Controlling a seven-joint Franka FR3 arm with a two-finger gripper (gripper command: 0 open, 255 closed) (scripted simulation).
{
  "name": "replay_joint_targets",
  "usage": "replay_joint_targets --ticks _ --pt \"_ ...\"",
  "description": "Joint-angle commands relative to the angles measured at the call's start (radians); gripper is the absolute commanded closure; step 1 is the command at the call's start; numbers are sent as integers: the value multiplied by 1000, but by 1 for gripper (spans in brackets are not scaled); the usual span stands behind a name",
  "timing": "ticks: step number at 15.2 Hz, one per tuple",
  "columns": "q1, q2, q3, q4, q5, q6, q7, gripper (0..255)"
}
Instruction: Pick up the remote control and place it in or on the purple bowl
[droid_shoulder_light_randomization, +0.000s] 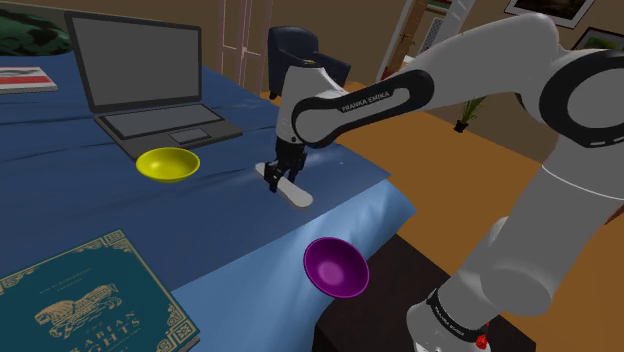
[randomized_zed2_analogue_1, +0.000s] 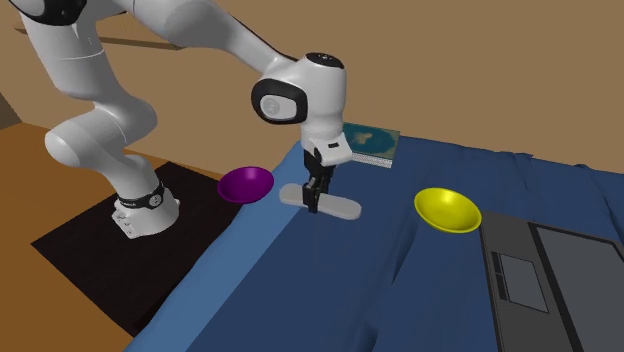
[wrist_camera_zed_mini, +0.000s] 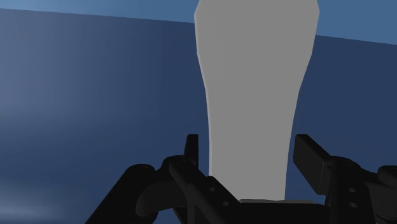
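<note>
From the shoulder we see the gripper (droid_shoulder_light_randomization: 272, 181) down over the middle of the grey remote (droid_shoulder_light_randomization: 296, 194). The remote lies flat on the blue cover (droid_shoulder_light_randomization: 80, 195), between the yellow bowl (droid_shoulder_light_randomization: 168, 164) and the purple bowl (droid_shoulder_light_randomization: 337, 268). In the second exterior view we find the remote (randomized_zed2_analogue_1: 340, 208) near the purple bowl (randomized_zed2_analogue_1: 246, 184), not touching it. At the wrist we see the fingers (wrist_camera_zed_mini: 312, 156) spread, straddling the remote (wrist_camera_zed_mini: 254, 95) without clasping it.

Yellow bowl (droid_shoulder_light_randomization: 168, 164) beside open laptop (droid_shoulder_light_randomization: 150, 85); book (droid_shoulder_light_randomization: 90, 300) on blue cover (droid_shoulder_light_randomization: 60, 200)

White Franka arm (droid_shoulder_light_randomization: 480, 60) with dark joints (droid_shoulder_light_randomization: 585, 100), black forearm lettering (droid_shoulder_light_randomization: 366, 100), all-black two-finger claw (droid_shoulder_light_randomization: 272, 183)
</note>
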Motion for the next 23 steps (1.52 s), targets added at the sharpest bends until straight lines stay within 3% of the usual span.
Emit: replay_joint_targets --ticks 1,4,13,23 --pt "0 -14 1 10 4 -23 -2 255" --pt "-1 -33 2 27 10 -59 -7 255" --pt "47 -359 40 -336 105 -15 17 255" --pt "182 -763 88 -653 242 -97 78 255"
